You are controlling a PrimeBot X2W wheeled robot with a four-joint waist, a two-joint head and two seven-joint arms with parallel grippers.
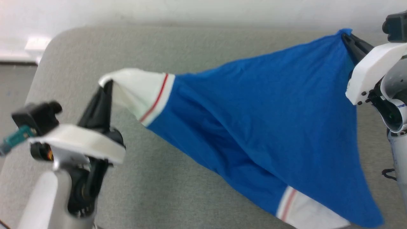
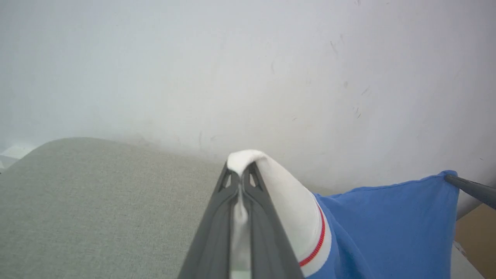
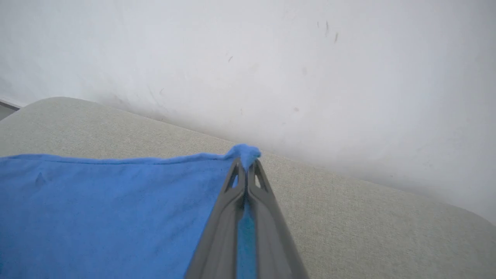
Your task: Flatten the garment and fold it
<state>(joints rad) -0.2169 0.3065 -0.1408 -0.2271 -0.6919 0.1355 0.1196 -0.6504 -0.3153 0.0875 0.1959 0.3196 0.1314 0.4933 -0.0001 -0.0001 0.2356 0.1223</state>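
**Head view: blue jersey strung in the air between two clamped grippers**

The garment (image 1: 254, 127) hung stretched across the middle of the frame, above a grey fabric-covered table (image 1: 190, 44). It ran from the centre left up to the upper right corner and drooped towards the lower right.

The left gripper (image 1: 107, 83), at centre left, had its two dark fingers pressed together on the tip of a white sleeve (image 1: 140, 92) edged with a thin red stripe. In the left wrist view the white cloth was folded over the fingertips and pinched between them, with blue fabric trailing off to the lower right.

The right gripper (image 1: 347, 37), at upper right, was closed on a bunched blue corner of the cloth. In the right wrist view a small tuft of blue stood just above its fingertips, and the taut top edge ran away to the left.

A second white sleeve (image 1: 305, 213), also red-striped, hung at the bottom right of the head view. Whether that low part touched the table could not be told, as the picture was soft there.

A pale wall (image 2: 232, 58) rose behind the table.
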